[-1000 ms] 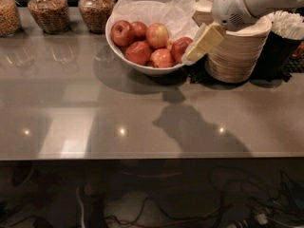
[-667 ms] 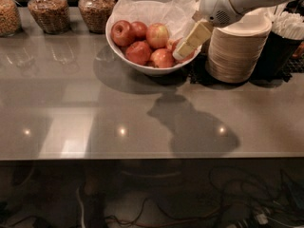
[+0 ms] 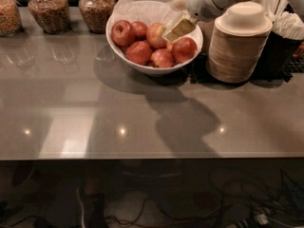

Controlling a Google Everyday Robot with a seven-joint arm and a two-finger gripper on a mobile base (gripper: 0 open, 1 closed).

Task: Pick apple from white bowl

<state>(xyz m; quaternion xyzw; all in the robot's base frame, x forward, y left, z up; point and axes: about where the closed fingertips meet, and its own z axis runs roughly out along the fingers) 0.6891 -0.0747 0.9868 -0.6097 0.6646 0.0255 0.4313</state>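
While tool [image 3: 176,30] hovers over white bowl [image 3: 142,69] | apple [image 3: 156,35] — just beside tip

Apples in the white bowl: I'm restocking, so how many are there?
6 in the white bowl: two red apples at back left, the pale apple beside the gripper, three more red in front. Others may hide under the gripper.

Pale yellow-orange apple [image 3: 156,35], red-blushed, sits mid-pile in the paper-lined glossy white bowl [image 3: 145,70]; pincer [image 3: 177,30] just beside it.
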